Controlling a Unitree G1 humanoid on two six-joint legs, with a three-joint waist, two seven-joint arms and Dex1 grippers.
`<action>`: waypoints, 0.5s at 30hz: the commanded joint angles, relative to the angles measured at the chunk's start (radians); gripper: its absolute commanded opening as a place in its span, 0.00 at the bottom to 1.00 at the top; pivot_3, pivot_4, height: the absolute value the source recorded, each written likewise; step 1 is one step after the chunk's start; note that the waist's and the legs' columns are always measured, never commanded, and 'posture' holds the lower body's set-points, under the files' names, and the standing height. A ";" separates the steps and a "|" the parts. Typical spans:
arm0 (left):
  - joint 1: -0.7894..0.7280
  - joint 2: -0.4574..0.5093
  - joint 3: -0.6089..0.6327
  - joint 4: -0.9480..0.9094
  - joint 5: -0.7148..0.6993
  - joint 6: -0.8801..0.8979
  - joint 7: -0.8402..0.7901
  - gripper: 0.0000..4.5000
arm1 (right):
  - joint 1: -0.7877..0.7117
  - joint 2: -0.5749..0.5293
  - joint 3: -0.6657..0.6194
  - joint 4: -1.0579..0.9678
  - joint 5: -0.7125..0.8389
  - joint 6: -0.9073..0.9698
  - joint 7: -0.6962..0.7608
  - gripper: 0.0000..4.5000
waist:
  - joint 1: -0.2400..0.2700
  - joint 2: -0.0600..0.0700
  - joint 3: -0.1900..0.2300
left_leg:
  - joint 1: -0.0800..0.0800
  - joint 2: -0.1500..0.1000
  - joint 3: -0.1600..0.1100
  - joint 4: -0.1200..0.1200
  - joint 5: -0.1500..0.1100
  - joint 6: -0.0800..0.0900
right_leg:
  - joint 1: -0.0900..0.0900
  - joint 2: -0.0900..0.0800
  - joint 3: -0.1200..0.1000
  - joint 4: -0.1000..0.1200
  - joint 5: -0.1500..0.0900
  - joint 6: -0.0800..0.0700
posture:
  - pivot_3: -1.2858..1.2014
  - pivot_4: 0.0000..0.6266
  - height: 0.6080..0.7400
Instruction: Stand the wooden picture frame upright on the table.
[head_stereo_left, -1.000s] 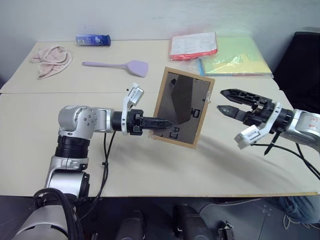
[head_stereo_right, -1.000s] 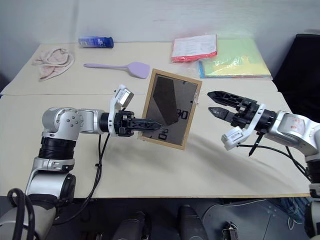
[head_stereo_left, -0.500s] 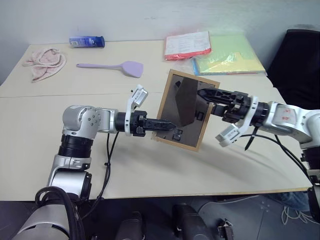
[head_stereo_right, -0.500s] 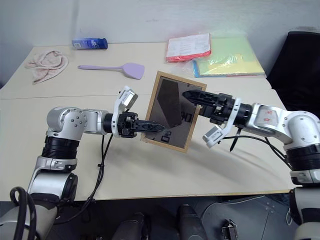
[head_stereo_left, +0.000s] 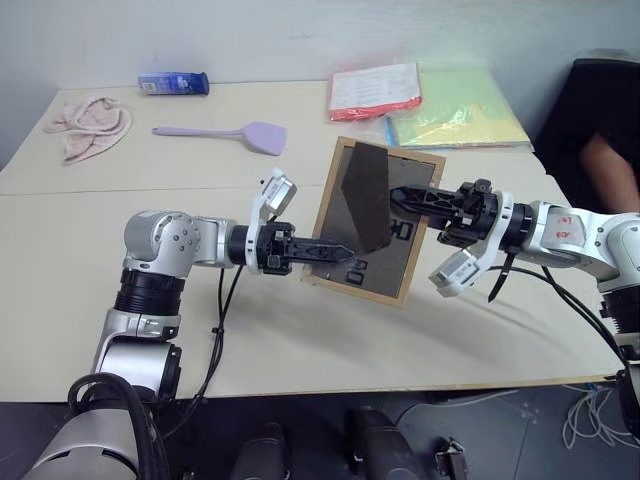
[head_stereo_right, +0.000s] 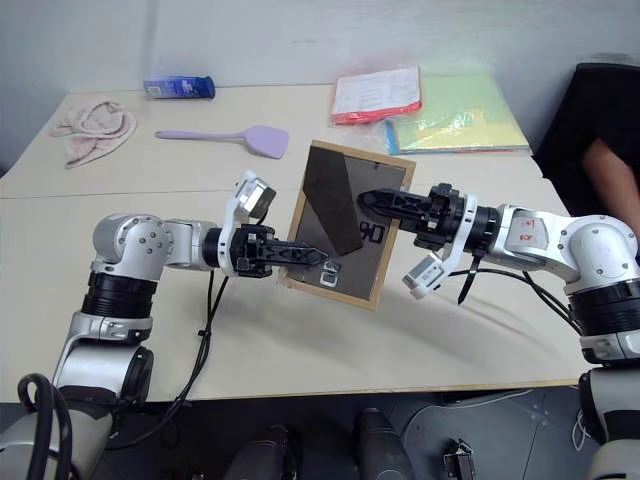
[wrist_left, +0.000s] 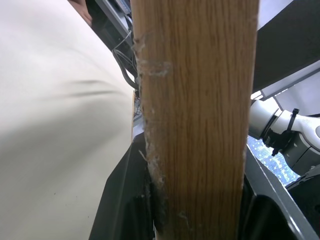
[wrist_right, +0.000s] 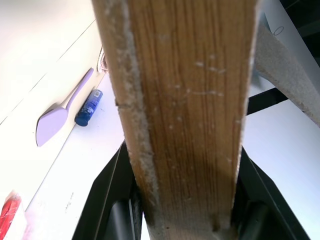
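Observation:
The wooden picture frame (head_stereo_left: 372, 222) hangs tilted above the table (head_stereo_left: 500, 300), its dark grey back toward me and the fold-out stand (head_stereo_left: 366, 192) swung out. My left gripper (head_stereo_left: 336, 248) is shut on the frame's lower left edge. From the other side, my right gripper (head_stereo_left: 402, 197) is shut on its upper right edge. In the left wrist view the light-wood edge (wrist_left: 195, 100) runs between the black fingers (wrist_left: 125, 210). The right wrist view shows the same wood edge (wrist_right: 180, 100) clamped in that gripper. The picture side faces away from me.
At the back of the table lie a red folder (head_stereo_left: 375, 90), a yellow-green folder (head_stereo_left: 470, 115), a lilac spatula (head_stereo_left: 225, 132), a blue tube (head_stereo_left: 173, 82) and a pink cloth (head_stereo_left: 90, 122). A person's arm (head_stereo_left: 610, 170) shows by a black chair at the right.
My right gripper has moved left from open air onto the frame's right edge and closed on it. The left gripper has kept its hold in place. The camera has shifted a little.

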 joint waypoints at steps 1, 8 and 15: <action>-0.010 0.044 0.016 -0.026 0.013 -0.033 0.007 0.48 | -0.016 -0.040 -0.010 0.027 0.019 -0.002 0.000 0.30 | -0.001 0.000 0.000 | 0.000 0.000 0.000 0.000 0.000 0.000 | 0.000 0.000 0.000 0.000 0.000 0.000 | 0.52 0.24 1.00; 0.054 0.267 0.176 -0.084 -0.033 -0.079 -0.064 0.92 | -0.047 -0.026 0.006 0.113 0.099 -0.028 0.035 0.28 | -0.015 0.000 0.000 | 0.000 0.001 0.001 0.000 0.000 0.000 | -0.001 0.001 0.001 0.000 0.000 0.000 | 0.52 0.24 1.00; 0.272 0.456 0.353 -0.402 -0.073 -0.183 -0.080 1.00 | -0.039 0.028 0.149 0.206 0.820 0.028 0.480 0.28 | -0.031 0.000 0.000 | 0.000 0.002 0.001 -0.001 0.000 0.000 | 0.000 0.000 0.001 -0.002 0.000 -0.001 | 0.52 0.24 1.00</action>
